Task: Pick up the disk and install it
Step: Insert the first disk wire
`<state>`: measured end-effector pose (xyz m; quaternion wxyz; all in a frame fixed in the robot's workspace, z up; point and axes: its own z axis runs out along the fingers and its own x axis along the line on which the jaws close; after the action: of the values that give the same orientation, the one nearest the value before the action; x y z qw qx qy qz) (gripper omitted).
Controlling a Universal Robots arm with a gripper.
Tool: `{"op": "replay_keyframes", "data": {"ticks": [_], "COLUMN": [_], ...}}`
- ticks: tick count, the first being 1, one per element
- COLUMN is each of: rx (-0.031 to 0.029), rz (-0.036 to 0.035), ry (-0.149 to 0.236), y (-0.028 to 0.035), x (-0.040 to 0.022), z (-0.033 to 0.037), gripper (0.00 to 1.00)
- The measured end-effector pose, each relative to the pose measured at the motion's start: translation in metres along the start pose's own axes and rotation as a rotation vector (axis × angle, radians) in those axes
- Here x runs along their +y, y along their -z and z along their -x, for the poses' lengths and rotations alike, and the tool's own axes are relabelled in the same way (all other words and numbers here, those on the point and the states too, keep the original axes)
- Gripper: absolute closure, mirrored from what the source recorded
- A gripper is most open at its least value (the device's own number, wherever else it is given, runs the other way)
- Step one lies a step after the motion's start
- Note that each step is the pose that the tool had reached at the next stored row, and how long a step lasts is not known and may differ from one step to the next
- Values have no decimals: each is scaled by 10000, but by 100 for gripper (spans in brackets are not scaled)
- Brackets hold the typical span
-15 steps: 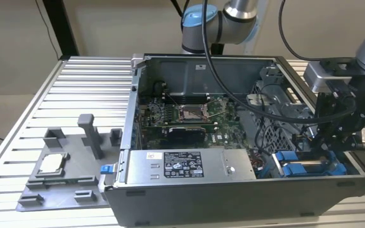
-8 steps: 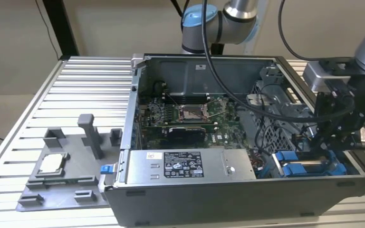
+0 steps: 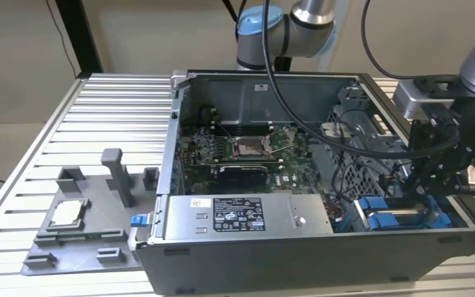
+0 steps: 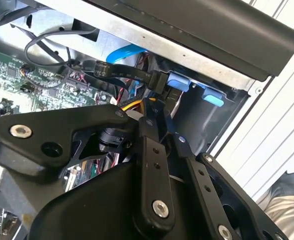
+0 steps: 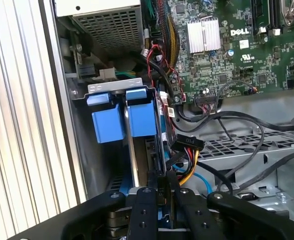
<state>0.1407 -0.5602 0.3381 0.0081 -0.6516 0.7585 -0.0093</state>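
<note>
In the exterior view, you see an open grey metal computer case [image 3: 320, 247] lying on a ribbed aluminium bench [image 3: 106, 117]. Your black gripper [image 3: 423, 185] reaches down into the case's corner at the exterior view's right, just above blue plastic drive frames [image 3: 390, 218].

In the second wrist view, the gripper's jaws [image 4: 159, 117] point into that corner, tips close together beside a black cable connector [image 4: 156, 80]. Blue tabs [image 4: 206, 95] sit just beyond them.

In the first wrist view, the silver-grey disk with its blue plastic frame [image 5: 139, 120] stands on edge in the drive bay, beside a green circuit board [image 5: 236, 45]. The jaws [image 5: 161, 182] look nearly clenched around the disk's thin edge, though you cannot tell whether they grip it.
</note>
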Motion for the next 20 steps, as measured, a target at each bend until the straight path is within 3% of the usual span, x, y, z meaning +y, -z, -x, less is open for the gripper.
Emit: {"op": "replay_keyframes", "data": {"ticks": [4, 10, 20], "rx": [12, 19, 22], "rz": [12, 94, 157], "ry": [36, 154, 589], "y": [-6, -7, -41], "x": [0, -2, -29], "z": [0, 1, 5], "gripper": [100, 100, 100]}}
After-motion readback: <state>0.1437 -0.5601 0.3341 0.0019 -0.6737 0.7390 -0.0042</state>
